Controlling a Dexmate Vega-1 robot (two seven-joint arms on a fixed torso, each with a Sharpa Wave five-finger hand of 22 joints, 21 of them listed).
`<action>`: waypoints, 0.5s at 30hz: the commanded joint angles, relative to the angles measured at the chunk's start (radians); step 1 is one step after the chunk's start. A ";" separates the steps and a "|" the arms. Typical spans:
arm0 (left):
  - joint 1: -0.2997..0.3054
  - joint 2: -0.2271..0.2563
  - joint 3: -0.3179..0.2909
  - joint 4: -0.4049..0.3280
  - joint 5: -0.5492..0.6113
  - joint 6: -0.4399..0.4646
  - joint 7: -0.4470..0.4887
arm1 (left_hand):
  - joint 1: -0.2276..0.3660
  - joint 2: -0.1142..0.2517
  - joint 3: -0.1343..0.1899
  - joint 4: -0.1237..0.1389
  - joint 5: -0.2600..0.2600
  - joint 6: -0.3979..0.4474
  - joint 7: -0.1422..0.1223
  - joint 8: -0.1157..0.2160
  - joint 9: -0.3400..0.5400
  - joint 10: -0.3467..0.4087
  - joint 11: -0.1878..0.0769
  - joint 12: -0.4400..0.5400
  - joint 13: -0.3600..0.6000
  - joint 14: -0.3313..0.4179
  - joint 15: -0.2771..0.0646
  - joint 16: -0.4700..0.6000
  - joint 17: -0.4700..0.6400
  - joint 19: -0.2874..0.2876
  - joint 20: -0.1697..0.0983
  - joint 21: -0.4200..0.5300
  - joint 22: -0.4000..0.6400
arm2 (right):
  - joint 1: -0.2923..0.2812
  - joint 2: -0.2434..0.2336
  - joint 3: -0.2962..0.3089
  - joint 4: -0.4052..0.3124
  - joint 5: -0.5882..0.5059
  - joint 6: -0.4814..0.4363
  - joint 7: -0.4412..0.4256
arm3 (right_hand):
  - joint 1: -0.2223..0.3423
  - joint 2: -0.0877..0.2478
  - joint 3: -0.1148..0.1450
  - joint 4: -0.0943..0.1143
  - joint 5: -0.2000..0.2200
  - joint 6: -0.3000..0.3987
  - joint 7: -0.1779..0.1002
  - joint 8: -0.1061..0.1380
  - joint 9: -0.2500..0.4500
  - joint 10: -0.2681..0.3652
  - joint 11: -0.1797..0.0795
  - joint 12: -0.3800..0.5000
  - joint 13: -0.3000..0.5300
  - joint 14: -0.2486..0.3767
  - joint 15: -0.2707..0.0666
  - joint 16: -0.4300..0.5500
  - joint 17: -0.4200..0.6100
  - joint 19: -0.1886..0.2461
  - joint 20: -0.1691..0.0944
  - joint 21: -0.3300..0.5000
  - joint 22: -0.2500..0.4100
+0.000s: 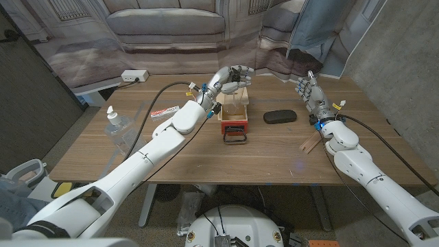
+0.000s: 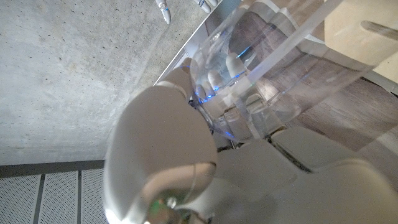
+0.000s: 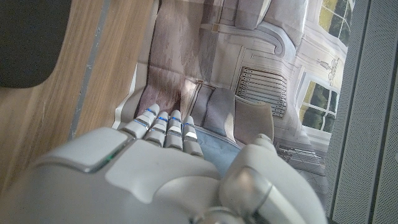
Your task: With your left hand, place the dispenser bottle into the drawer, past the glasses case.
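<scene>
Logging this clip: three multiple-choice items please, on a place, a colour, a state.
1. The black glasses case lies: A in the drawer; B on the table beside the drawer; C in a hand.
2. The drawer's front is: A red; B blue; C green.
3. The left hand: A rests empty; B holds a clear bottle; C holds the case.
Answers: 1 B, it lies on bare wood; 2 A, red panel behind the black handle; 3 B, fingers wrap it in the left wrist view.
</scene>
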 commanded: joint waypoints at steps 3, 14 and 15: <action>-0.013 -0.005 0.007 0.024 -0.018 -0.008 -0.018 | 0.059 0.069 0.008 -0.001 0.001 0.005 0.003 -0.001 0.005 0.008 0.002 -0.001 0.003 0.011 -0.026 0.000 0.005 -0.004 0.000 0.007 0.002 | 0.002 0.005 -0.001 0.006 -0.001 0.002 -0.003 | 0.005 0.005 -0.004 -0.004 -0.006 0.008 0.002 0.006 0.004 0.008 0.000 0.001 0.002 0.009 -0.002 0.005 0.005 0.007 -0.006 -0.001 0.004; -0.021 -0.016 0.015 0.050 -0.029 -0.018 -0.030 | 0.057 0.069 0.011 -0.001 0.001 0.008 0.004 -0.002 0.006 0.010 0.002 -0.002 0.005 0.012 -0.026 -0.001 0.007 -0.005 0.000 0.011 0.002 | -0.002 0.005 -0.001 0.001 -0.001 0.004 -0.006 | 0.006 0.005 -0.004 -0.004 -0.006 0.008 0.002 0.005 0.004 0.009 0.002 0.001 0.002 0.010 -0.002 0.005 0.005 0.007 -0.006 -0.001 0.004; -0.020 -0.017 0.016 0.053 -0.031 -0.020 -0.031 | 0.057 0.069 0.011 -0.001 0.001 0.007 0.003 -0.002 0.006 0.009 0.002 -0.003 0.006 0.012 -0.027 -0.001 0.007 -0.005 0.000 0.012 0.002 | -0.002 0.004 -0.002 0.002 -0.004 0.006 -0.004 | 0.006 0.005 -0.004 -0.004 -0.006 0.008 0.002 0.005 0.004 0.009 0.001 0.001 0.002 0.010 -0.002 0.005 0.005 0.007 -0.005 -0.001 0.004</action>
